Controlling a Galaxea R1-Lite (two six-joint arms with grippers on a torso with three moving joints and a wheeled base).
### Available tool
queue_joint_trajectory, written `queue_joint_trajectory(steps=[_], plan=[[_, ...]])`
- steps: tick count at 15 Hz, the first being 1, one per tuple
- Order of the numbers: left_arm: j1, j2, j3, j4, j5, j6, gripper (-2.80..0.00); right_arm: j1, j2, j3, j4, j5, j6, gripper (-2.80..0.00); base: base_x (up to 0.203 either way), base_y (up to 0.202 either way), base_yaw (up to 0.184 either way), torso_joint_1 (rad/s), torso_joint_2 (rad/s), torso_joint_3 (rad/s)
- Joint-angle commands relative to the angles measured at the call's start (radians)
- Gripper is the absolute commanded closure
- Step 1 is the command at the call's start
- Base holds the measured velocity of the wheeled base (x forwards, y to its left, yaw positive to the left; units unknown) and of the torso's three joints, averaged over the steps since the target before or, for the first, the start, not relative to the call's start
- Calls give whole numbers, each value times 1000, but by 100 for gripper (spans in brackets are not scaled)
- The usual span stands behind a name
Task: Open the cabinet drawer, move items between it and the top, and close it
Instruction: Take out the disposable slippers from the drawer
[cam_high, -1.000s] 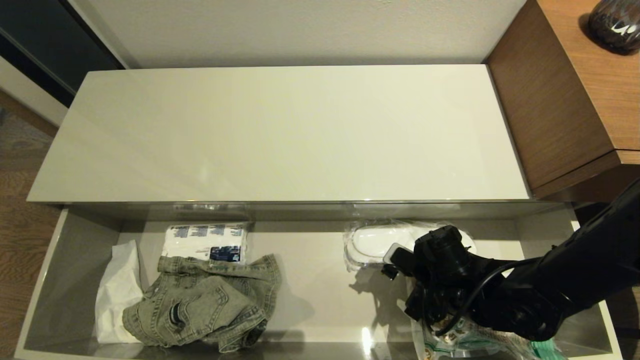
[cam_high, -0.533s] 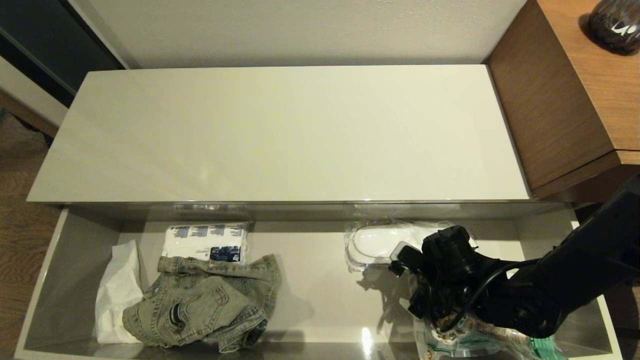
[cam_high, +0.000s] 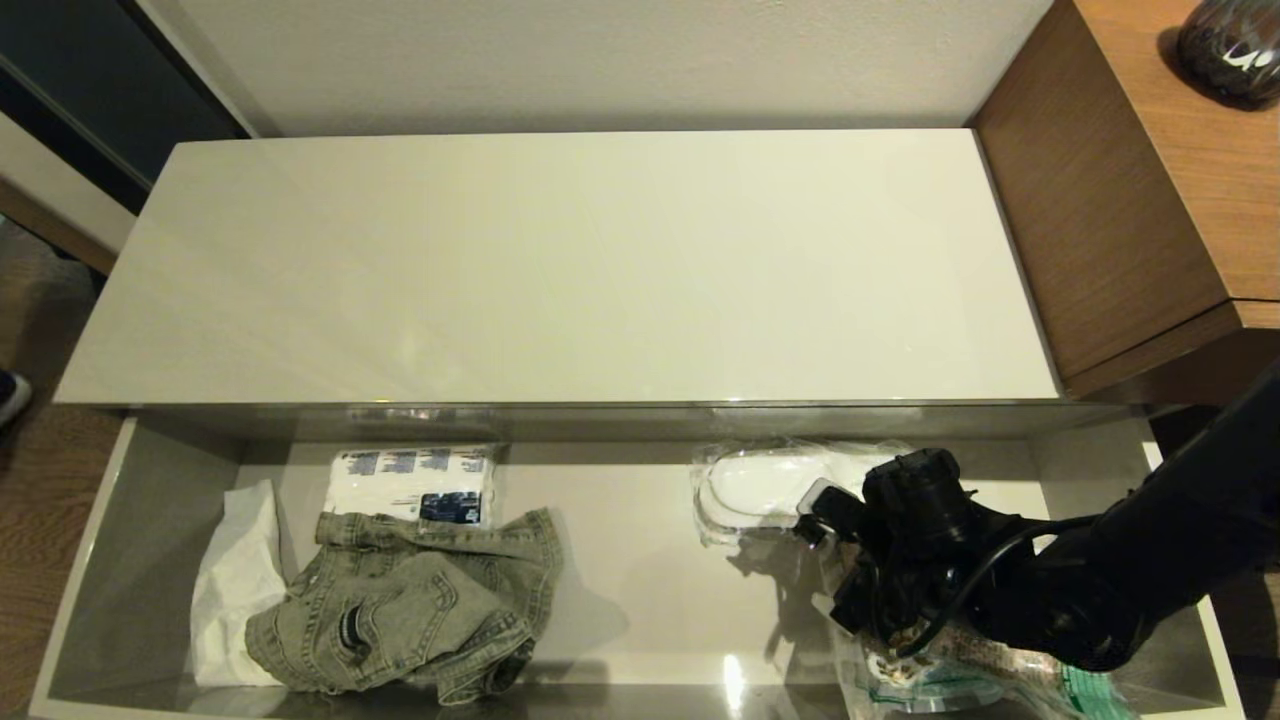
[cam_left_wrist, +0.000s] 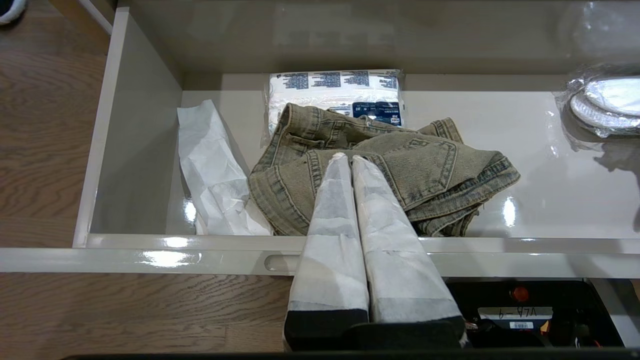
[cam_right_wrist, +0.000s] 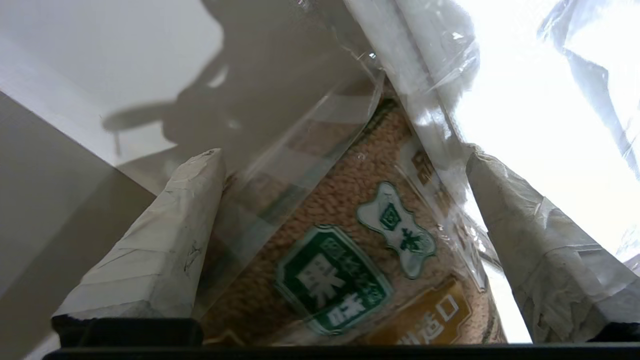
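Observation:
The cabinet drawer (cam_high: 130, 560) stands pulled out below the bare top (cam_high: 560, 270). The olive-grey denim shorts lie crumpled in its left half. At the back right lies the clear slipper pack (cam_high: 760, 485), partly under my right arm (cam_high: 1010, 590). In the right wrist view my right gripper (cam_right_wrist: 344, 155) is open, its fingers straddling the brown-green snack bag (cam_right_wrist: 340, 260), with the slipper pack (cam_right_wrist: 540, 125) just beyond. My left gripper (cam_left_wrist: 345, 157) is shut and empty, held outside the drawer's front rim (cam_left_wrist: 150, 247), pointing at the shorts (cam_left_wrist: 425, 165).
A white-and-blue tissue pack (cam_high: 410, 485) lies behind the shorts, and crumpled white paper (cam_high: 235, 580) lies to its left. The snack bag (cam_high: 960, 680) sits at the drawer's front right. The taller brown desk (cam_high: 1130, 190) flanks the cabinet on the right.
My right arm has shifted right and a little toward the drawer's back, uncovering more of the slipper pack. The shorts and the other things have not moved.

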Motion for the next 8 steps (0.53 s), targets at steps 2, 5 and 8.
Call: queue_joint_trajectory(steps=[2, 5, 8], plan=[[0, -1, 2, -1, 1, -1, 0, -45, -5, 0, -4, 22, -5, -280, 0, 0, 0, 0, 0, 0], [0, -1, 2, -1, 1, -1, 0, -64, -14, 2, -4, 33, -7, -280, 0, 0, 0, 0, 0, 0], [0, -1, 2, -1, 1, -1, 0, -82, -23, 4, -10, 35, -6, -280, 0, 0, 0, 0, 0, 0]])
